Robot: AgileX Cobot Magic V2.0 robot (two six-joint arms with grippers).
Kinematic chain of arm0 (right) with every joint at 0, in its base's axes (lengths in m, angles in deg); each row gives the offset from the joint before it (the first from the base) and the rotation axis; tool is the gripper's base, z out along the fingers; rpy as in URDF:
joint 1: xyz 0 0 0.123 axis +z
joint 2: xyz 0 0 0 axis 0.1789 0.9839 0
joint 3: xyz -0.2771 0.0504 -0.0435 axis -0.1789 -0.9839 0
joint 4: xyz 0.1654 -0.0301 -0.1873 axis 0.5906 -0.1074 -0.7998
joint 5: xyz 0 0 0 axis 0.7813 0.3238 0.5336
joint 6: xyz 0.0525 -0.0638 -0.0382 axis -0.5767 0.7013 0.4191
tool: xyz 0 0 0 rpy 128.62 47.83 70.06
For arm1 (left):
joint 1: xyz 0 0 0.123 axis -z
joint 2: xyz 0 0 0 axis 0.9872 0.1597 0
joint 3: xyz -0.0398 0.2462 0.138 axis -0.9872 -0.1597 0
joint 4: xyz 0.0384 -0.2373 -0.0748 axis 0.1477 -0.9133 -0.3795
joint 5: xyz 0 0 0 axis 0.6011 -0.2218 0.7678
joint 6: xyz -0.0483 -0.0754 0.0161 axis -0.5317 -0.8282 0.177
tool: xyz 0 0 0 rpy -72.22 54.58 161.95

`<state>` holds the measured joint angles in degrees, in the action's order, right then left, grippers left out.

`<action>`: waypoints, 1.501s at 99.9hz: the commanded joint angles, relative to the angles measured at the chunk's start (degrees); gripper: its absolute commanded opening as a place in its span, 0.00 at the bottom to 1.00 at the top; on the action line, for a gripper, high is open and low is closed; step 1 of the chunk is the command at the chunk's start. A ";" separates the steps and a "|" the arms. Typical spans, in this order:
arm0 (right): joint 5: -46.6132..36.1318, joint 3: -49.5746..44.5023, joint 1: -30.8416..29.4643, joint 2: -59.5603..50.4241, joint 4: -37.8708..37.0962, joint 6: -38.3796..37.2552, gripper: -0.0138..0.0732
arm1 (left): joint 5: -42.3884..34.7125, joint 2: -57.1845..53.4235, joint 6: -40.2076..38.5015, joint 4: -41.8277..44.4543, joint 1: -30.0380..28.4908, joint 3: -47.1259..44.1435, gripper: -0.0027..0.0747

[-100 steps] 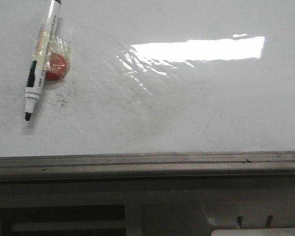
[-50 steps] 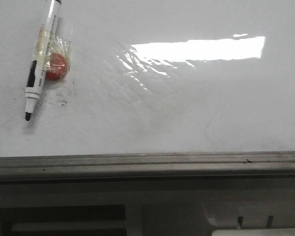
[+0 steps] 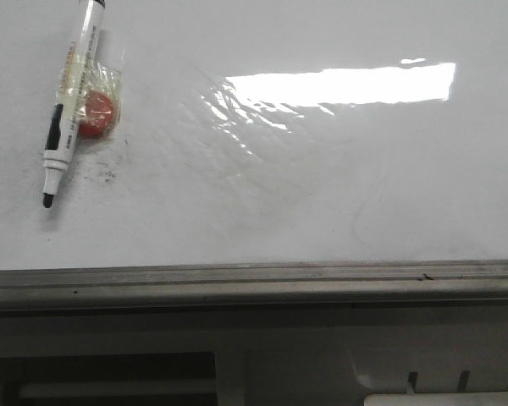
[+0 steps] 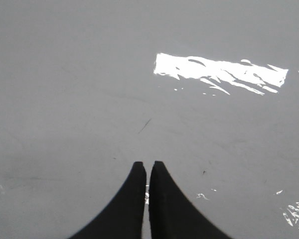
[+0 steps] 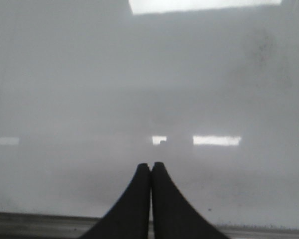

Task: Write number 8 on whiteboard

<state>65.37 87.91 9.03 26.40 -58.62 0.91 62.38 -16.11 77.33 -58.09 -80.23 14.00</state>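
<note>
The whiteboard (image 3: 322, 211) is a glossy white board with glare and faint grey smudges, edged by a grey frame rail (image 3: 254, 279) at the near side. No figure 8 shows on it. A white and black marker (image 3: 70, 101), uncapped with its black tip toward the near side, lies at the far left beside a red round piece (image 3: 97, 114) in clear wrap. My left gripper (image 4: 147, 164) is shut and empty above bare board (image 4: 89, 74). My right gripper (image 5: 151, 165) is shut and empty above the board (image 5: 139, 74) near its rail (image 5: 40, 221). Neither gripper shows in the front view.
A bright strip of glare (image 3: 339, 85) crosses the board's middle. Below the rail the robot's grey base (image 3: 279, 364) shows. A short dark scratch (image 4: 144, 125) marks the board ahead of the left gripper.
</note>
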 commanded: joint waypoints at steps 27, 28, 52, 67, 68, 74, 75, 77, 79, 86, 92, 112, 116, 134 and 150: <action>-5.73 2.73 -0.05 3.04 -0.64 -0.06 0.09 | -8.51 3.44 -0.39 -1.46 0.13 2.40 0.63; -5.73 2.73 -0.05 3.04 -0.64 -0.06 0.09 | -9.16 3.44 -0.39 -1.98 0.13 2.40 0.63; -5.62 2.73 -0.05 3.04 -0.54 -0.06 0.09 | -15.86 5.71 -0.39 2.00 1.14 2.40 0.64; -5.62 2.73 -0.05 3.04 -0.28 -0.06 0.09 | -18.19 9.52 -0.39 2.00 7.66 2.40 0.64; -5.73 2.73 -0.05 3.04 -0.28 -0.06 0.09 | -18.48 9.97 -0.39 2.00 8.08 2.40 0.64; -5.73 2.73 -0.05 3.04 -0.28 -0.06 0.09 | -19.85 11.68 -0.50 2.00 12.15 2.40 0.64; -5.73 2.73 -0.05 3.04 -0.28 -0.06 0.09 | -20.15 12.15 -0.50 2.00 12.64 2.40 0.64; -5.73 2.73 -0.05 3.04 -0.28 -0.06 0.09 | -20.65 12.61 -0.50 2.00 14.11 2.40 0.64; -5.73 2.73 -0.05 3.04 -0.28 -0.06 0.09 | -21.05 13.33 -0.50 2.00 15.58 2.40 0.64; -5.73 2.73 -0.05 3.04 -0.28 -0.06 0.09 | -22.41 15.90 -0.50 2.84 20.44 2.40 0.63; -5.73 2.73 -0.05 3.04 -0.28 -0.06 0.09 | -23.36 18.41 -0.50 3.43 24.18 2.40 0.61; -5.27 2.73 -0.05 3.04 -0.28 -0.06 0.09 | -30.22 27.88 -0.50 2.54 35.05 2.40 0.60; -5.01 2.73 -0.05 3.04 -0.28 -0.06 0.09 | -32.16 30.26 -0.50 2.44 36.28 2.40 0.60; -4.78 2.73 -0.05 3.04 -0.28 -0.06 0.09 | -42.11 40.45 -0.50 2.00 37.90 2.40 0.60; -3.97 2.73 -0.05 3.04 -0.28 -0.06 0.09 | -49.36 48.10 -0.60 2.00 37.90 2.96 0.60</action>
<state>65.05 88.57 9.03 28.33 -58.72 0.91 21.48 28.85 77.33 -55.52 -42.81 14.60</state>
